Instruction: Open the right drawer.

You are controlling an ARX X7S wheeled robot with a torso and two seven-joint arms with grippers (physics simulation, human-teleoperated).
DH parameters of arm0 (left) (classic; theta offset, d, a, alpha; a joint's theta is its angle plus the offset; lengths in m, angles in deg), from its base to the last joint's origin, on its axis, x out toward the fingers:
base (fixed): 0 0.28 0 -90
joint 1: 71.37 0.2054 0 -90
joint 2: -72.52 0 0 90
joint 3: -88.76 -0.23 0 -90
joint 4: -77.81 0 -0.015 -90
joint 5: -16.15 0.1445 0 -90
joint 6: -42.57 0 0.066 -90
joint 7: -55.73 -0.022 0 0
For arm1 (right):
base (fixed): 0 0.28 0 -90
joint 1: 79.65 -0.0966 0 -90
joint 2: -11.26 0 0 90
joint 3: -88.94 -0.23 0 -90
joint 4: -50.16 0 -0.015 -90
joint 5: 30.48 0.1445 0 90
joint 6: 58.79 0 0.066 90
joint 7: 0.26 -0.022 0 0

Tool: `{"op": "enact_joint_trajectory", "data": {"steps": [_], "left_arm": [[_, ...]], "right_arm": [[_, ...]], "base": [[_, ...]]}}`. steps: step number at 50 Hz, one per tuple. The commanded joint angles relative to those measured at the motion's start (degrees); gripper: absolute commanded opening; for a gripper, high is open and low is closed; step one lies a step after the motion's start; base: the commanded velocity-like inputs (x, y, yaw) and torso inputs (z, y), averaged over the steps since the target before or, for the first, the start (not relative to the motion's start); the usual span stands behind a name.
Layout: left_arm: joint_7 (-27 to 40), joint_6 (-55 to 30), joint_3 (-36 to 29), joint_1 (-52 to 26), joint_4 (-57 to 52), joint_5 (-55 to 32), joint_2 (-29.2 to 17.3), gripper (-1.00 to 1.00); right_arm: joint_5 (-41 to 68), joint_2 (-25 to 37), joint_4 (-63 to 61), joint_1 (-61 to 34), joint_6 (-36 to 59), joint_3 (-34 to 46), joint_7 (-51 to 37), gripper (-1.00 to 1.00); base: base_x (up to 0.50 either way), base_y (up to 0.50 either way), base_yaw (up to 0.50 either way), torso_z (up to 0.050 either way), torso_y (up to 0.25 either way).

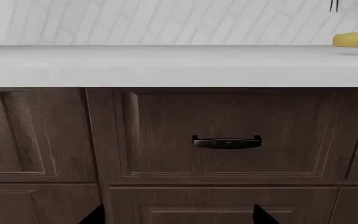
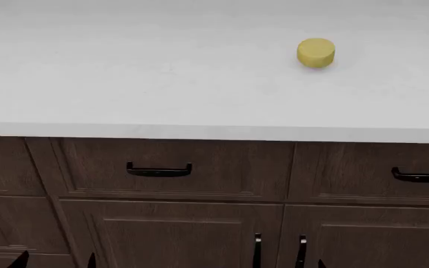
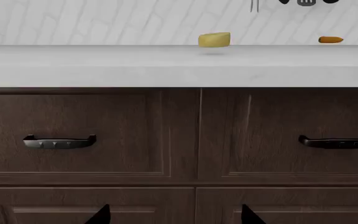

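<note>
Fingers point(image 3: 101, 214) of both arms were seen only as dark tips, spread wide apart, nothing held.
Shut beneath the white tabletop point(image 2: 162, 84), the wide dark-brown wood-grain right drawer point(image 2: 371, 173) was found beside a similar drawer point(image 2: 170, 170); a yellow round block point(image 2: 316, 53) was set above.

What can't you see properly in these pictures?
- Right drawer: head view's edge cuts off its right side.
- Left tool and right tool: only dark fingertips show; the picture edge hides the rest.
- Orange thing on the counter: too small to identify.
</note>
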Motion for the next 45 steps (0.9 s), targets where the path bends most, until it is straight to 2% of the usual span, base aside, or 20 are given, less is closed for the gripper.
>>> {"op": "enact_joint_trajectory", "data": {"steps": [1,15,18,31,45], "left_arm": [[0.59,0.81,-0.60,-0.33,1.12,-0.58,-0.57,1.00],[3.35,-0.41,-3.33,0.08,-0.70,-2.93,-2.94,1.00],[3.11,-1.03,-2.42,-0.11,-0.40,-5.74,-3.00,1.00],[5.42,-0.09,-4.62,0.49,-1.80,-4.10,-4.36,1.00],[6.27,-0.35,-5.62,0.31,-1.29,-5.39,-5.11,1.00]], "right_arm": [[0.00,0.54,0.00,0.00,0.00,0.72,-0.72,1.00],[2.56,2.78,-0.04,-0.02,-0.83,3.41,-3.60,1.00],[3.04,3.07,-0.78,0.03,-0.11,3.80,-3.89,1.00],[1.98,4.72,-3.42,0.96,-1.11,6.30,-5.05,1.00],[3.64,5.43,-2.14,0.49,-0.98,6.95,-5.89,1.00]], "base": [[0.00,0.00,0.00,0.000,0.000],[0.00,0.00,0.00,0.000,0.000],[0.00,0.00,0.00,0.000,0.000],[0.00,0.00,0.00,0.000,0.000],[-0.08,-0.39,0.00,0.000,0.000]]}}
